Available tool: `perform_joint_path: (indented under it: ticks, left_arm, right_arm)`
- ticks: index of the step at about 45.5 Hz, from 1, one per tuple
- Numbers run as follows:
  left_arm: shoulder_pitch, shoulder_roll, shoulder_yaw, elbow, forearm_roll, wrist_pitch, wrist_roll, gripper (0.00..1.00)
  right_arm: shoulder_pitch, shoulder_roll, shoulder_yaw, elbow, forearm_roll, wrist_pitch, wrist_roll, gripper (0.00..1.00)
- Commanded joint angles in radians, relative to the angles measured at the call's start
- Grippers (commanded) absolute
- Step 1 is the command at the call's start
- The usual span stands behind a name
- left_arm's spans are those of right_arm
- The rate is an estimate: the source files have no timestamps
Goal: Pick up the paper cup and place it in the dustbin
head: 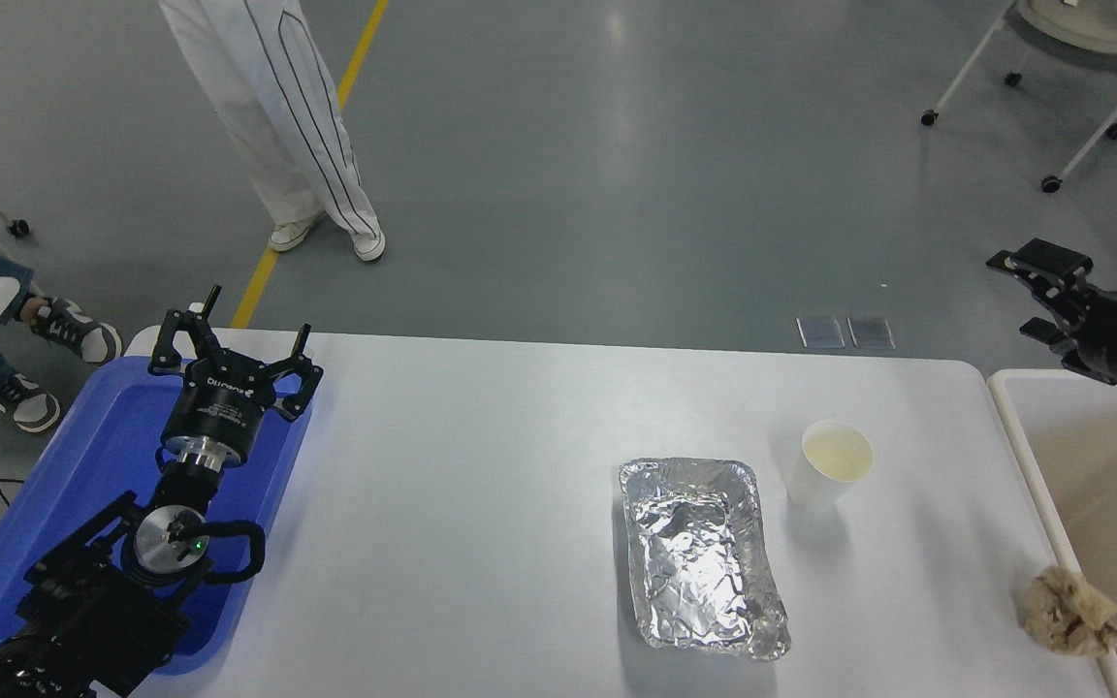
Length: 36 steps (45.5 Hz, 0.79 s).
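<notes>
A glossy grey floor [617, 174] with a yellow line [311, 160] stretches behind the white table [481, 504], a wheeled chair [1072, 58] far right.

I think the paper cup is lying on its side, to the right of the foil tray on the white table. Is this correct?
Not quite. In the head view the paper cup stands upright with its open mouth facing up; it is not lying on its side. The rest holds: it is to the right of the foil tray on the white table.

Both arms are finished in matte black. On the left end effector [235, 347], angular linked fingers, white lettering on the cylindrical body, a silver wrist ring, a looped black cable and a green light are seen. The right end effector [1043, 296] is backed by a silver ring.
</notes>
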Motion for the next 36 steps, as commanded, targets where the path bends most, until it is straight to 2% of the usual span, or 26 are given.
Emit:
perform_joint_path:
  ticks: [1, 6, 14, 23, 27, 36]
  left_arm:
    - [-0.001, 0.000, 0.001, 0.000, 0.000, -0.002, 0.001, 1.00]
    - [-0.001, 0.000, 0.001, 0.000, 0.000, 0.000, 0.001, 1.00]
    - [0.001, 0.000, 0.001, 0.000, 0.000, 0.000, 0.001, 1.00]
    - [0.001, 0.000, 0.001, 0.000, 0.000, 0.000, 0.001, 1.00]
    - [0.001, 0.000, 0.001, 0.000, 0.000, 0.000, 0.001, 1.00]
    - [0.001, 0.000, 0.001, 0.000, 0.000, 0.000, 0.001, 1.00]
  right_arm:
    - [0.254, 0.098, -0.368, 0.064, 0.002, 0.152, 0.000, 1.00]
    - [0.307, 0.130, -0.448, 0.064, 0.000, 0.325, 0.000, 1.00]
    - [0.371, 0.136, -0.472, 0.096, -0.023, 0.489, 0.000, 1.00]
    - [0.503, 0.245, -0.478, 0.214, -0.265, 0.632, 0.000, 1.00]
    - [0.567, 0.307, -0.486, 0.259, -0.339, 0.638, 0.000, 1.00]
    - [0.656, 0.385, -0.472, 0.299, -0.419, 0.638, -0.002, 1.00]
